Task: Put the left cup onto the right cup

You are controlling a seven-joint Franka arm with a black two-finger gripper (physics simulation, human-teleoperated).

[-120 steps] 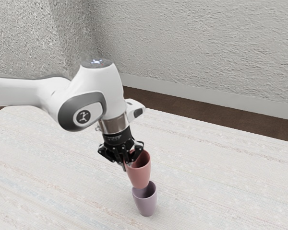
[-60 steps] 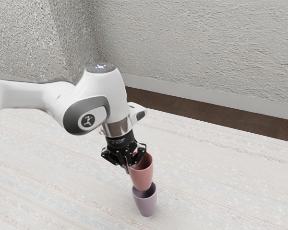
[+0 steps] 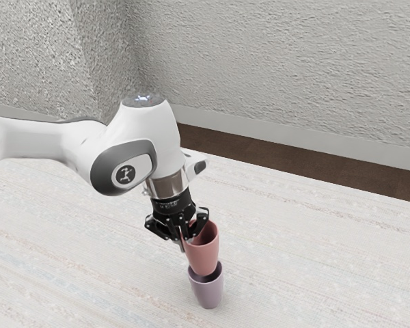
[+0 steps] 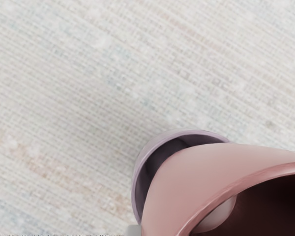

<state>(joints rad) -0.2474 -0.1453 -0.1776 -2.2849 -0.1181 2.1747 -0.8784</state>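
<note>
- Dropped a bit lower than a second ago: pink cup (image 3: 203,251), tilted, its base now inside the mouth of the purple cup (image 3: 206,291).
- gripper (image 3: 184,234) pinching the pink cup's rim.
- pale table (image 3: 314,232) underneath, rough wall (image 3: 294,61) behind.

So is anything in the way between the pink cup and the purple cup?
No, nothing visible. The pink cup leans with its bottom in the mouth of the purple cup, and the gripper holds its rim.
</note>
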